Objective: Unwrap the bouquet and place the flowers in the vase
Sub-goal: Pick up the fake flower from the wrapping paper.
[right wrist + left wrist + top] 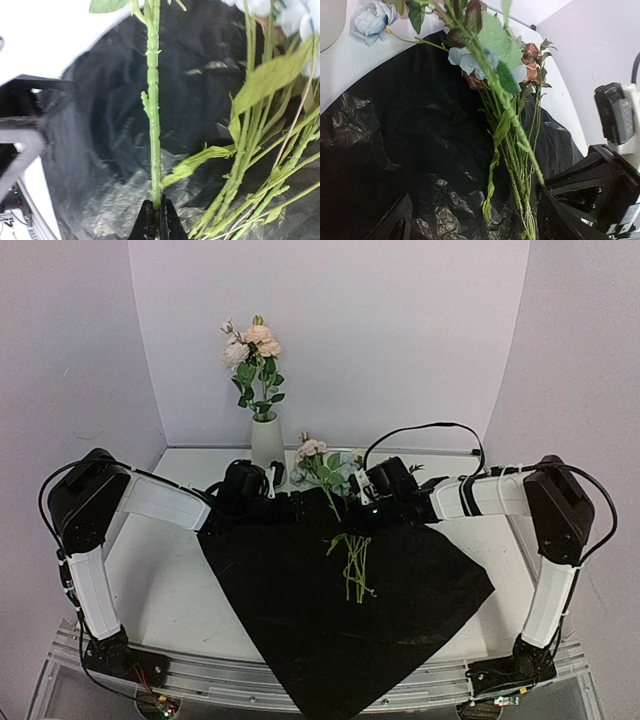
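One vase (266, 443) stood upright at the back of the white table (165, 590). It held a small cluster of pink and peach blooms (254, 345) with green leaves (their stems could not be counted from where I stood).

One black wrapping sheet (300, 610) lay spread flat over the middle of the table, reaching its near edge. On it lay one loose heap of flowers (352, 562), stems toward the near side and heads toward the vase. Among the heads I made out a pale blue bloom (466, 59), a rust one (532, 52), and a second pale blue bloom (370, 20) lying off the sheet on the bare table.

Two grippers were at the sheet's far edge. The right gripper (156, 204) was clamped tight on the lower end of a single green stem (153, 100), beside the heap. The left gripper (475, 215) stood spread wide over the sheet, to the left of the heap, gripping nothing.
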